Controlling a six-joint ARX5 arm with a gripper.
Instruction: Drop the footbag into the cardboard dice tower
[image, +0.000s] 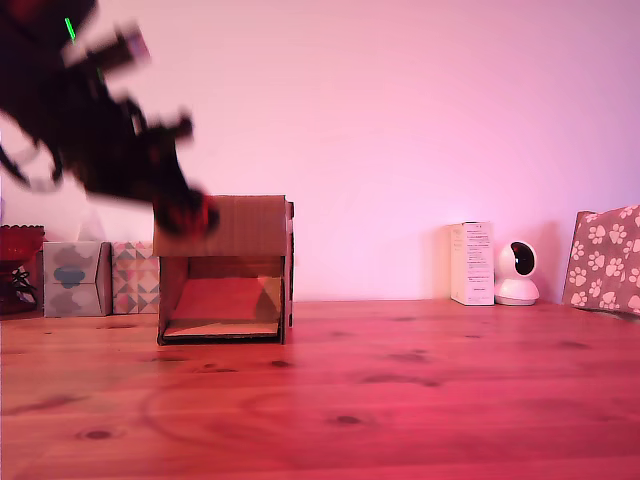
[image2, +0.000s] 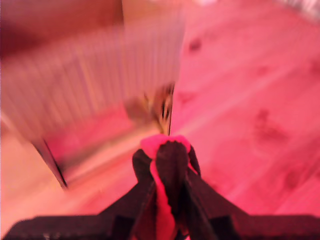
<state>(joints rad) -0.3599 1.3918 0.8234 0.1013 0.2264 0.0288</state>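
2 patterned tissue boxes, exterior view's left of the cardboard dice tower | 1 gripper clamped on 1 footbag, at tower's upper left corner | 1 white carton, 1 camera, 1 paw-print box, right of tower

The arm is black and blocky, blurred in the exterior view, with a small green light near its upper end, and its gripper has dark, tapering fingers on a wide black base.
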